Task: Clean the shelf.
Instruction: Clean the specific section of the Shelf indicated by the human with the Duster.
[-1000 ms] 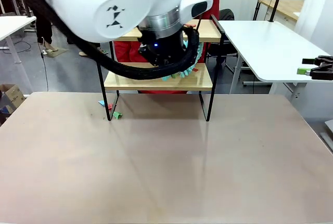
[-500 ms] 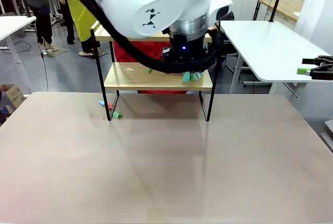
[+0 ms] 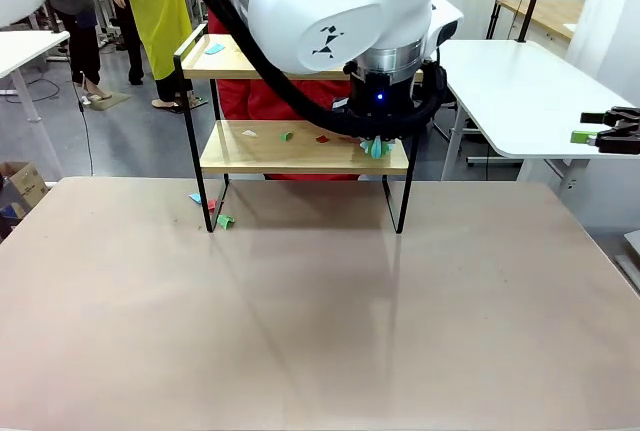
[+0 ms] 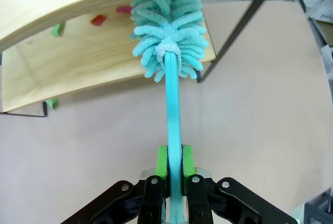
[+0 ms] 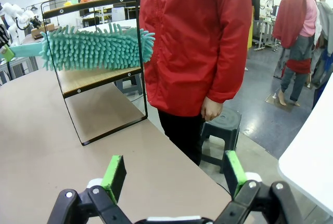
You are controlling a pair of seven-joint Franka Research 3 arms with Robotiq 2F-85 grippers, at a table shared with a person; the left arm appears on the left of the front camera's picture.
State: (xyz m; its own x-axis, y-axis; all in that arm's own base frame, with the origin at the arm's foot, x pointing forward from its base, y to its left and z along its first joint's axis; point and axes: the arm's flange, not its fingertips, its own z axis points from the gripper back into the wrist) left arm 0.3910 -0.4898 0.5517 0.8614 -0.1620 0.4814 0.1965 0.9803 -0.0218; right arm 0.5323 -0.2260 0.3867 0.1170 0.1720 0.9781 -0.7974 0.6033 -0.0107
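On the lower board of the shelf (image 3: 300, 163), a teal duster (image 4: 169, 31) is being pushed along to the right end, having been carried there from the middle of the board over the last second. It is being gripped by its handle in the left pincer (image 4: 175, 162), which is being kept clamped tight. In the middle of that board, small paper scraps (image 3: 286, 136) are now being uncovered as the arm clears them, so the cleaning is being judged unfinished. Another scrap (image 3: 214, 49) is lying on the shelf's top board, and a few fallen scraps (image 3: 225, 221) are lying unmoved on the worktop (image 3: 320, 321) beside the shelf's front left leg. Well to the right of the shelf, the right pincer (image 5: 174, 173) is being held wide, with nothing in it.
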